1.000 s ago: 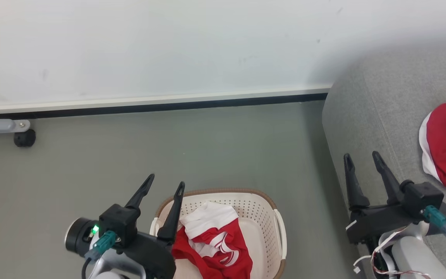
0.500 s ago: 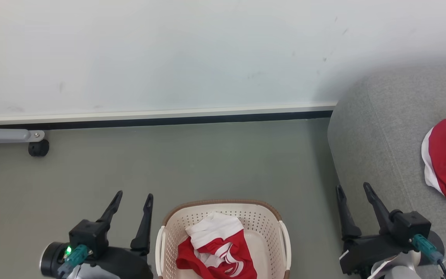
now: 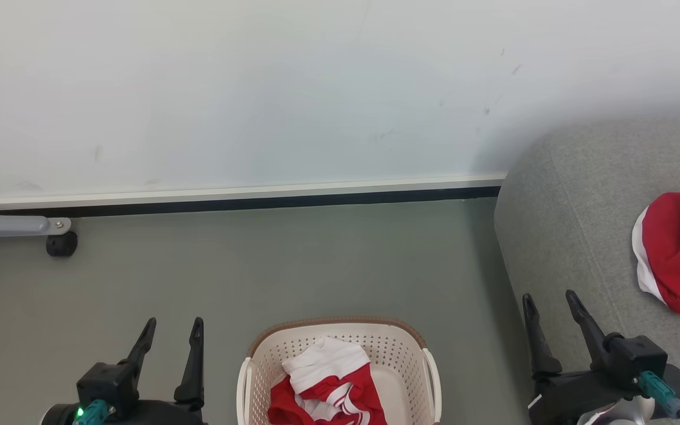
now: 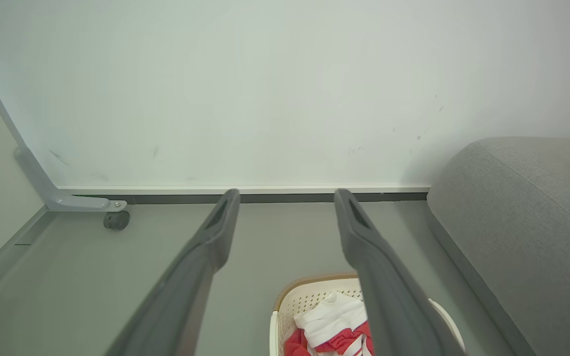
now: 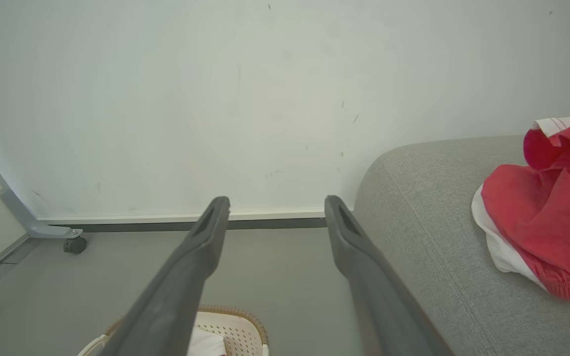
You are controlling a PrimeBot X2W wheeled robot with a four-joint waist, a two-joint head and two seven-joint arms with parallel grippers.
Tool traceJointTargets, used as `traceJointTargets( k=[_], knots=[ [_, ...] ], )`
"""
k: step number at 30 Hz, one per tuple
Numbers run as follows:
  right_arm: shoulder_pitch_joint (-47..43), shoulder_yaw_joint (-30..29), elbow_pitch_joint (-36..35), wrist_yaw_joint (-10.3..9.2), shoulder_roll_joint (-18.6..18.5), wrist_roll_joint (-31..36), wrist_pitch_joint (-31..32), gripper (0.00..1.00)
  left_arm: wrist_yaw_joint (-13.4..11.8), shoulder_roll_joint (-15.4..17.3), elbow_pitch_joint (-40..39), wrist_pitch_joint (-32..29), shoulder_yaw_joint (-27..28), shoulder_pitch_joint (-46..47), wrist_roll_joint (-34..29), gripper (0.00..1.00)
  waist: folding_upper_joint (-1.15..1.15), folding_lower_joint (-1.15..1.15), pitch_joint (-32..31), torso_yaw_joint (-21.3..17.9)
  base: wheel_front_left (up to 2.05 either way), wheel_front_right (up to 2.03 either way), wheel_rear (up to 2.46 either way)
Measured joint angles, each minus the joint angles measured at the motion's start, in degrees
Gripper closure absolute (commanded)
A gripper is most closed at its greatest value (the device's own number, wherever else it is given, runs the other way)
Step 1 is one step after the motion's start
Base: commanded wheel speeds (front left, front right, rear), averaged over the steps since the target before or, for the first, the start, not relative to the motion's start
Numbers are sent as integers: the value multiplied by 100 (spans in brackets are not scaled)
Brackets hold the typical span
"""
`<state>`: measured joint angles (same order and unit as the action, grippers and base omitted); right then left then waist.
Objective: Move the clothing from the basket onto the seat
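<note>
One garment [image 3: 329, 386] lies in the basket [image 3: 402, 354], a second garment [image 3: 679, 260] on the right-hand seat [image 3: 564, 236].

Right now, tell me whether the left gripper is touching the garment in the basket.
Apart. The head view shows the left gripper open over floor, with floor between its fingers and the basket holding the garment.

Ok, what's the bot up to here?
The robot is partway through shifting laundry from the basket to the grey couch. One red-and-white garment lies on the couch; a second garment sits in the basket on the floor. The left gripper hangs open and empty beside the basket, the right gripper open and empty at the couch's edge.
</note>
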<state>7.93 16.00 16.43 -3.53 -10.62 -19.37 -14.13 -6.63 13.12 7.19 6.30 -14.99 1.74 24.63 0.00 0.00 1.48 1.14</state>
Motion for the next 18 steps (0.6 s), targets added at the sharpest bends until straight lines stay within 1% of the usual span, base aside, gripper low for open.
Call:
traceJointTargets(
  k=[4, 6, 9, 16, 18],
  knots=[
    [-42, -5, -111, -10, -34, 26, 52, 0, -1, -34, -19, 36, 41, -9, -2, 0, 0, 0, -14, -13, 0, 0, 0],
    [-42, -8, -152, -51, -38, 27, 76, 0, -1, -53, -34, 36, 56, -19, -10, 0, 0, 0, -18, -19, 0, 0, 0],
    [-44, -12, -205, -52, -51, 27, 125, 0, -43, -68, -52, 36, 70, -48, -19, 0, 0, 0, -16, -30, 0, 0, 0],
    [-59, -27, -316, -58, -71, 32, 200, 0, -43, -81, -73, 36, 116, -91, -52, 0, 0, 0, -3, -59, 0, 0, 0],
    [-64, -29, -355, -86, -71, 32, 245, 0, -43, -88, -91, 36, 126, -96, -53, 0, 0, 0, 4, -66, 0, 0, 0]
  ],
)
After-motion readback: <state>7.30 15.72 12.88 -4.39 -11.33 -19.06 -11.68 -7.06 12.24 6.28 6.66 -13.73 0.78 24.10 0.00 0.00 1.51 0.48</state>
